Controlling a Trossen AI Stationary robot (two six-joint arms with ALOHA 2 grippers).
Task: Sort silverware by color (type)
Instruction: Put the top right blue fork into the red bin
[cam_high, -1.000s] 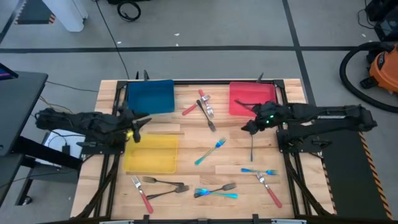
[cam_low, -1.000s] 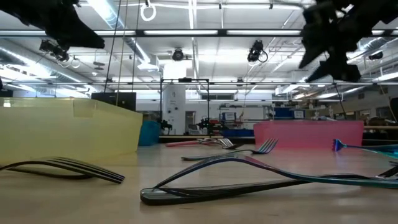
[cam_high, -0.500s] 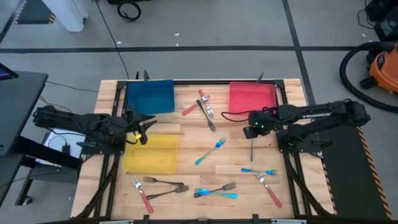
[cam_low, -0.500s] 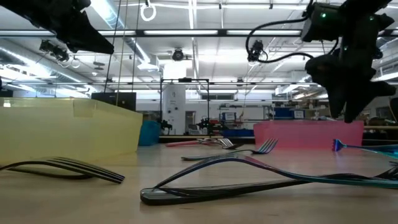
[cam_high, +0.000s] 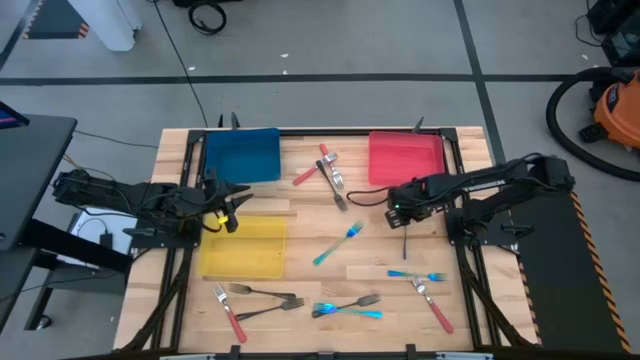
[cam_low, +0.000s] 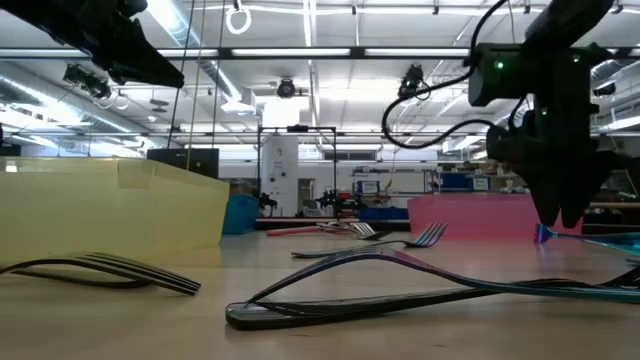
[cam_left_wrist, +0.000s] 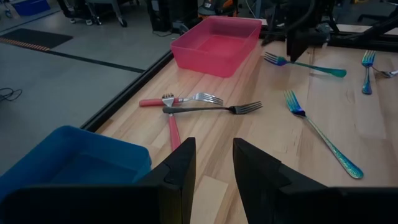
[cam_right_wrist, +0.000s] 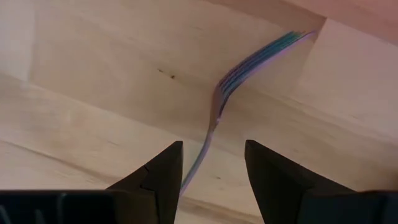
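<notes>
1. Right pincer (cam_right_wrist: 211, 180) low over tabletop (cam_high: 300, 215), fingers parted, empty; teal fork (cam_right_wrist: 233, 84) lies flat directly under the gap, tines ahead of tips.
2. Red tray (cam_high: 405, 158) just behind it.
3. Left pincer (cam_left_wrist: 211, 174) part-open, empty, hovers between blue tray (cam_high: 242, 156) & yellow tray (cam_high: 243, 247).
4. No legible writing.

Right arm lowered over fork; left arm shifted.
Right gripper (cam_high: 399, 212) has swung in from beside the red tray (cam_high: 404, 157) and dropped, fingers parted, astride a blue-teal fork (cam_right_wrist: 217, 112). Left gripper (cam_high: 232, 206) advanced slightly toward the table centre.
</notes>
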